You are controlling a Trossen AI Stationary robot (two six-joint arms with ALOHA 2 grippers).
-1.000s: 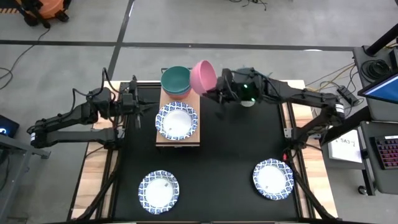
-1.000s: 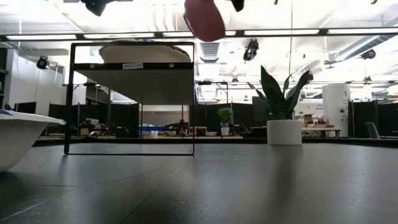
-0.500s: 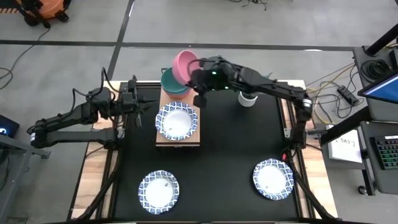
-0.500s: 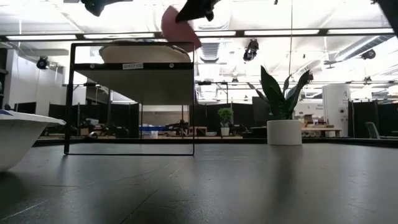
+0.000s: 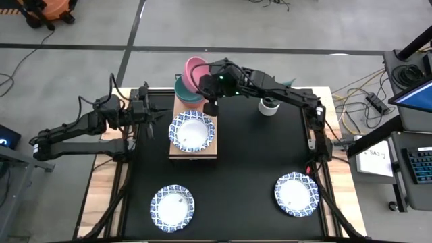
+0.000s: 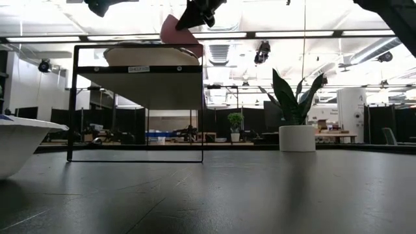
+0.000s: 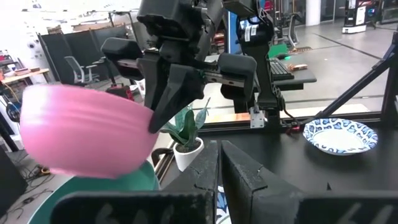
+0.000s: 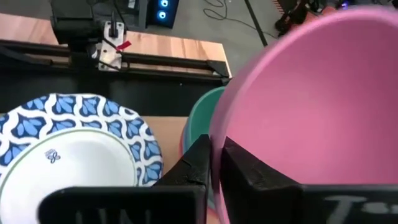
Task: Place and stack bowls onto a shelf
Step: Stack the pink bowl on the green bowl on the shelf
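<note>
My right gripper [image 5: 206,86] is shut on a pink bowl [image 5: 196,70] and holds it in the air just above a green bowl [image 5: 186,92], which sits on top of a stack at the far end of the light-wood shelf [image 5: 194,153]. A white dish with a blue patterned rim [image 5: 192,131] lies on the shelf nearer to me. In the left wrist view the pink bowl [image 7: 81,134] hangs over the green bowl [image 7: 124,186]. My left gripper [image 5: 155,115] waits, shut, just left of the shelf. My right gripper pinches the pink bowl's rim [image 8: 217,134], one finger inside the bowl and one outside. The fingers [image 7: 166,93] come at it from the table's right side, slanting downward. The bowl is lifted clear and tilted, directly over the green bowl [image 8: 200,118].
Two more patterned dishes lie on the black tabletop, one near left [image 5: 172,206] and one near right [image 5: 295,194]. A white plant pot [image 5: 268,106] stands right of the shelf, under my right arm. In the low view a dish [image 6: 16,140] shows at the left.
My right gripper has carried the pink bowl toward the table's left and a little toward the far edge, from beside the shelf to over the green bowl stack. The bowl has stayed tilted in the hold and come slightly lower.
</note>
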